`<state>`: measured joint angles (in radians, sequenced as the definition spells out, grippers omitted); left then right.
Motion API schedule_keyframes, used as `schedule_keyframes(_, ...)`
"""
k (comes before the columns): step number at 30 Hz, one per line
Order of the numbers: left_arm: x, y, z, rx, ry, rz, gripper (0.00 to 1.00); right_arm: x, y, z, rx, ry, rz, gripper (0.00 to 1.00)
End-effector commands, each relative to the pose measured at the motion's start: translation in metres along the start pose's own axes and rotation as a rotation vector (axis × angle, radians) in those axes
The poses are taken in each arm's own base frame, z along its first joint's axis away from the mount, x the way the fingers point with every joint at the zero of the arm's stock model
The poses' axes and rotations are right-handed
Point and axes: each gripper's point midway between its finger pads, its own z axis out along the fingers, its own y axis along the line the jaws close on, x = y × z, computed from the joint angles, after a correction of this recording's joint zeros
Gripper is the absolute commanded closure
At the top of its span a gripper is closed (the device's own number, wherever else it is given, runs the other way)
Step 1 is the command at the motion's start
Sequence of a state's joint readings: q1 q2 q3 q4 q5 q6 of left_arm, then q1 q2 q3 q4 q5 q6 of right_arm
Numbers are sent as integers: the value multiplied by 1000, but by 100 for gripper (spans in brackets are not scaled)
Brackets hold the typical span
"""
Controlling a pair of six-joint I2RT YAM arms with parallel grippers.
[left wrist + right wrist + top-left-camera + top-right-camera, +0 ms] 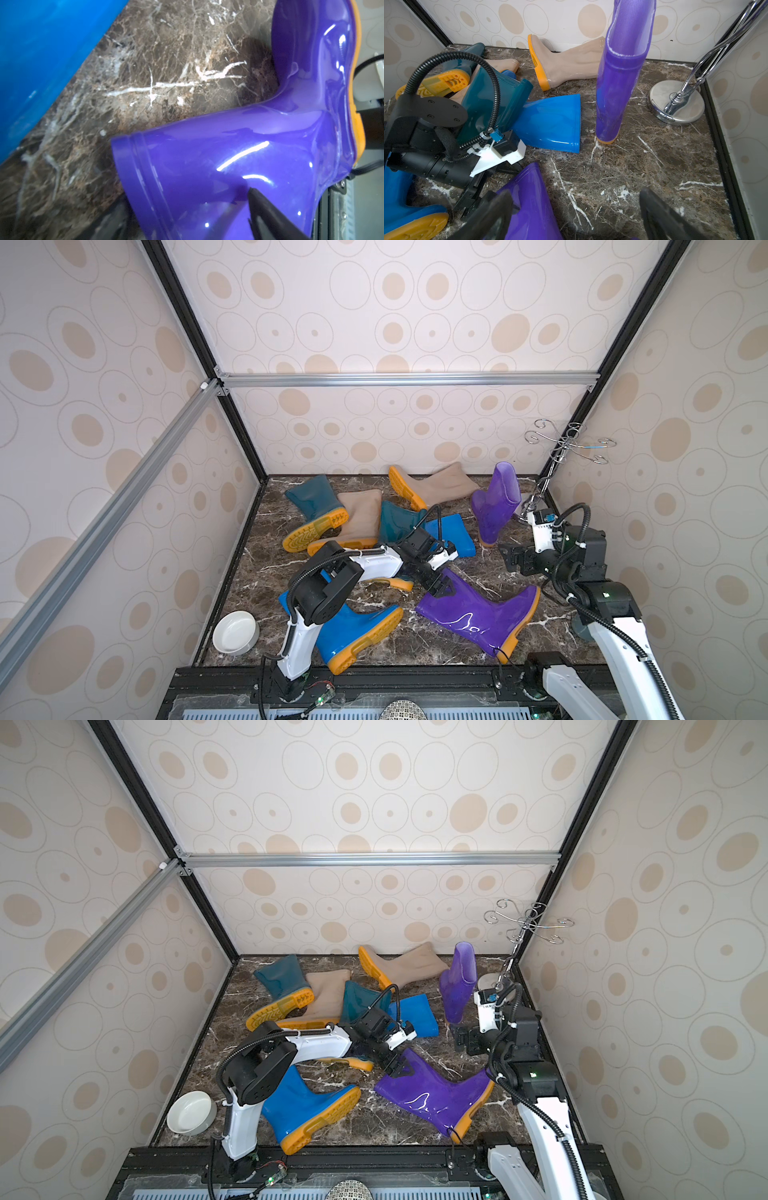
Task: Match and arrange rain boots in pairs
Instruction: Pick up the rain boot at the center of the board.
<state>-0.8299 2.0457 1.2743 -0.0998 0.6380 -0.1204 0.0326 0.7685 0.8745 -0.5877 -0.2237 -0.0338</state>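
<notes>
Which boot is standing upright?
The purple boot beside the chrome stand: it stands on its sole; the other purple boot and the rest lie tipped over.

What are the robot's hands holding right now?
Right gripper: open, holding nothing. Left gripper sits at the lying purple boot's top rim; whether it grips cannot be told.

Two robot arms fill the lower frame: the left arm (376,564) at centre, the right arm (623,659) at far right. Both have glossy white shells, chunky black joint housings and ribbed black cable hoses (496,89). A small green light (606,595) glows on the right arm. The left claw (441,587) is matte black, behind a white camera mount (500,153).
</notes>
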Motion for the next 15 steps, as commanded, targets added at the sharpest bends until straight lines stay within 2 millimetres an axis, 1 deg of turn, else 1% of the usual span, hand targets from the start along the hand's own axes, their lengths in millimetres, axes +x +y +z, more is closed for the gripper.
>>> schedule_keyframes(1,16,-19,17,86,81,-53,34,1,6,2,-34,-10,6,5)
schedule_keyframes(2,13,-22,18,96,78,-52,39,1,6,2,-35,-9,9,5)
schedule_keyframes(7,-8,-34,11,117,30,-34,76,5,10,0,-53,0,7,8)
schedule_keyframes(9,-18,-38,6,119,1,-28,87,7,10,0,-56,5,7,9)
schedule_keyframes(10,-23,-40,3,121,-14,-25,97,8,11,0,-57,6,7,9)
schedule_keyframes(11,-29,-42,0,124,-28,-22,100,10,10,0,-58,9,8,10)
schedule_keyframes(15,-53,-51,-16,111,-101,2,100,11,12,0,-65,5,7,12)
